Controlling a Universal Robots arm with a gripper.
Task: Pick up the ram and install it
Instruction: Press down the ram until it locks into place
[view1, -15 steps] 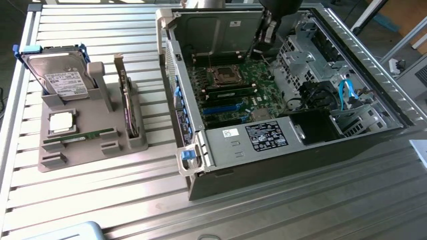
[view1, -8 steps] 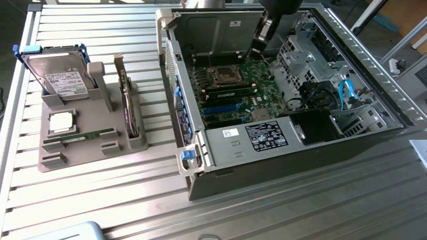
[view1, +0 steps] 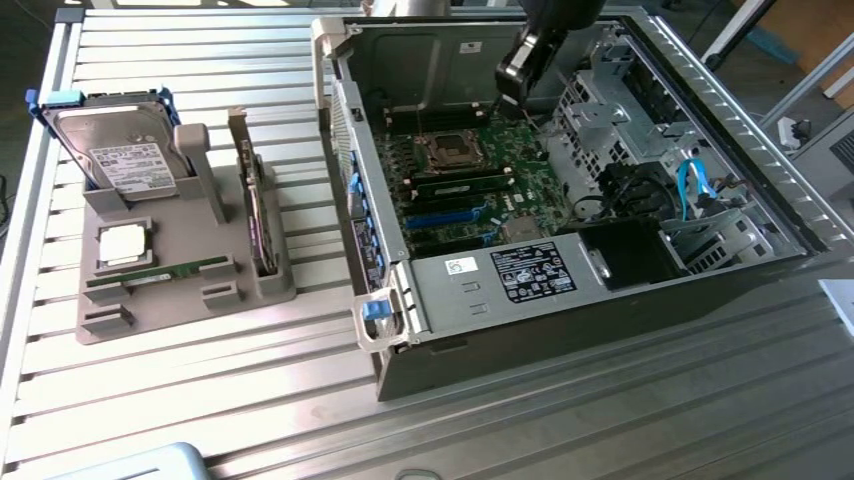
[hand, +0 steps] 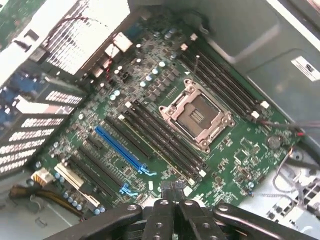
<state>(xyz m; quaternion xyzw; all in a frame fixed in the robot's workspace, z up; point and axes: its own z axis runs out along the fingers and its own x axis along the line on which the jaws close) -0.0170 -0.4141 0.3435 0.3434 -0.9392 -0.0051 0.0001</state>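
Gripper (hand: 172, 192) first: mine hangs inside the open computer case (view1: 400, 330), over the green motherboard (hand: 150, 95). From the wrist view my two fingers (hand: 165, 192) stand pressed together with no gap between them, and I see nothing pinched there, no green stick poking out past the tips. So I read it as closed and holding nothing, though a very thin edge between the pads would be hard to make out.

Just past my fingertips run the long dark memory slots (hand: 155, 135), lying beside the square processor socket (hand: 197, 115), which sits without a chip in it. In the exterior view there seems to be a stick already seated in one of those slots beside the socket, but I cannot be sure of it from that angle.

One ram (view1: 158, 273) lies well apart from me, out on the slatted table (view1: 200, 400), flat in the low front groove of the grey parts holder (view1: 114, 322). The silver processor chip (view1: 123, 243) rests just behind it, the hard drive (view1: 120, 155) leans at the back, and a dark expansion card (view1: 254, 210) stands on edge on the holder's side nearer the case.

My judgement: the stick in the holder is not picked up, and I am over the place of installing, not of picking.
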